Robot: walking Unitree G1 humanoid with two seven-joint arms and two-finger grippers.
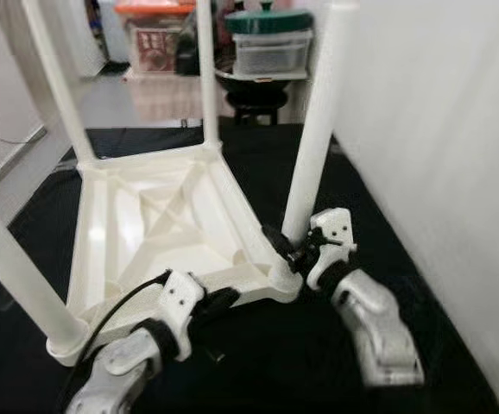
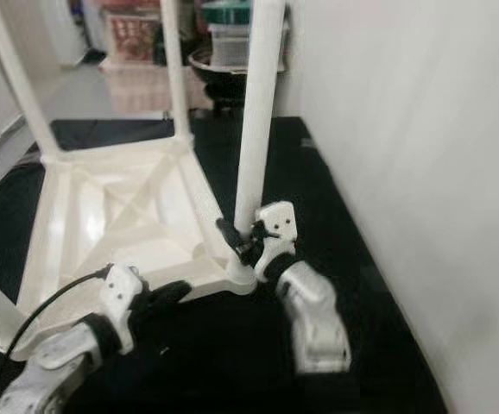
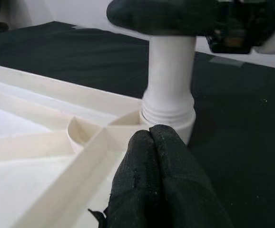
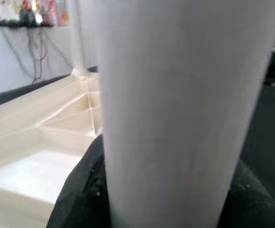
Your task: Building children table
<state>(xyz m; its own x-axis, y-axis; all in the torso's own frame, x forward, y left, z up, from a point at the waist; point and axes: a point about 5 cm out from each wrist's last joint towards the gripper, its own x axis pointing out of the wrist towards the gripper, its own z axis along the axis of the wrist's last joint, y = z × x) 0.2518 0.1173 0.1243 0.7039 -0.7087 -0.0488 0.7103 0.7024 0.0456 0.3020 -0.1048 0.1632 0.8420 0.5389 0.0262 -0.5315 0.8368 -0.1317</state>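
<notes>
While the upturned tabletop (image 1: 159, 228) lies face down on the black-covered table, four white legs stand up from its corners, and you have the right tool (image 1: 294, 248) closed around the near right leg (image 1: 317, 129), low down, just above its socket. The right wrist view confirms it: black fingers (image 4: 80, 199) wrap both sides of the tube.

Left tool (image 1: 217, 303): fingers pressed together, holding nothing, tips resting against the near rim of the tabletop close to that same corner socket (image 3: 168, 111). Judged use: bracing the top while the leg is seated or turned.

Handling notes, all judgement:
- Tabletop looks like moulded plastic with ribs underneath. Likely light and stiff, so it will slide on the table if you push sideways. Keep the left tool bearing on it.
- Legs are smooth, round, hollow-looking tubes. Slippery under hard fingers; a twist may slip rather than turn the leg.
- Grip low, near the ringed collar, as now. Holding high gives leverage that could tip the whole frame or strain the socket.
- Ridges at the leg base suggest a screw or push fit; cannot tell whether it is fully home.

White wall (image 1: 439, 155) stands close on the right; storage boxes (image 1: 271, 43) and a stool lie beyond the table.
</notes>
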